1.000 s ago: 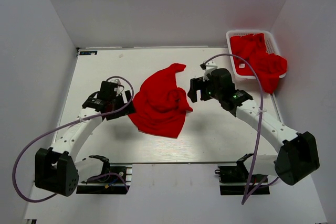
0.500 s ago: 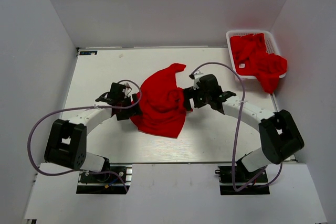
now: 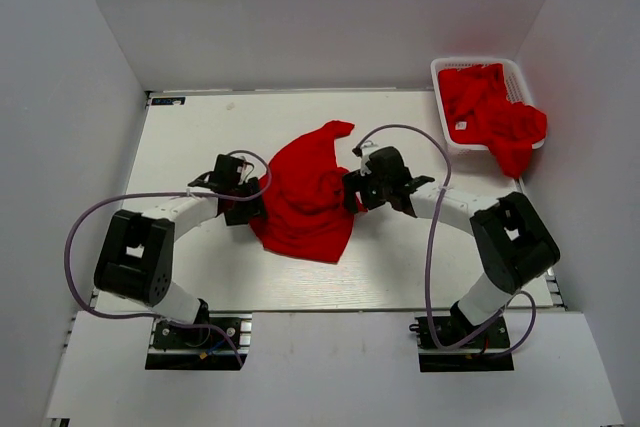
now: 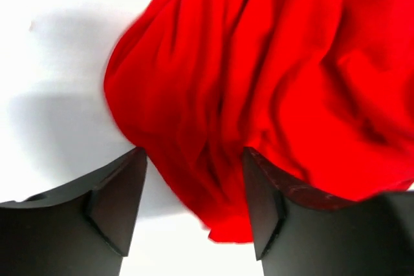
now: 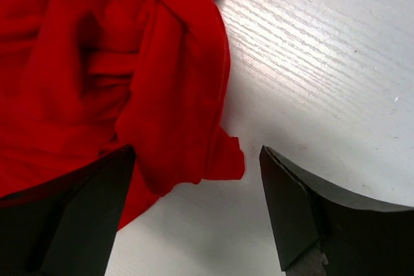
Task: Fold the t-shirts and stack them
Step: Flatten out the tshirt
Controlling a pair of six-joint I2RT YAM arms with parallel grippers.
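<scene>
Out on the counter (image 3: 190,127): one red t-shirt (image 3: 305,202) lies crumpled about mid-way across, between the two arms, flat-ish but full of bunched folds.
Off at the far right: white slotted basket (image 3: 440,72) with the spare t-shirts (image 3: 490,112) heaped in it, some spilling over the right rim.
What just changed: a second ago both arms stood off to the sides with a gap to the cloth. Now they've both closed right in on it, one per side. The shirt itself hasn't budged.
Left end effector (image 3: 248,209): jaws wide apart, straddling a fold of the shirt's left edge. Wrist view shows red fabric sitting between the fingers (image 4: 116,205), nothing pinched yet.
Right end effector (image 3: 352,194): also wide open, down at the shirt's right edge with a little flap of cloth between the fingers. Holding nothing.
What that means: looks to me like the approach is done and a two-sided grab is next, probably to lift and spread it out. Folding hasn't started, nothing stacked.
Long axis: runs from the far side toward the arms, tilted a bit.
Pointing: the narrow tip aims to the far right, the broad end sits near.
Neck vs hem: can't tell, too rumpled.
</scene>
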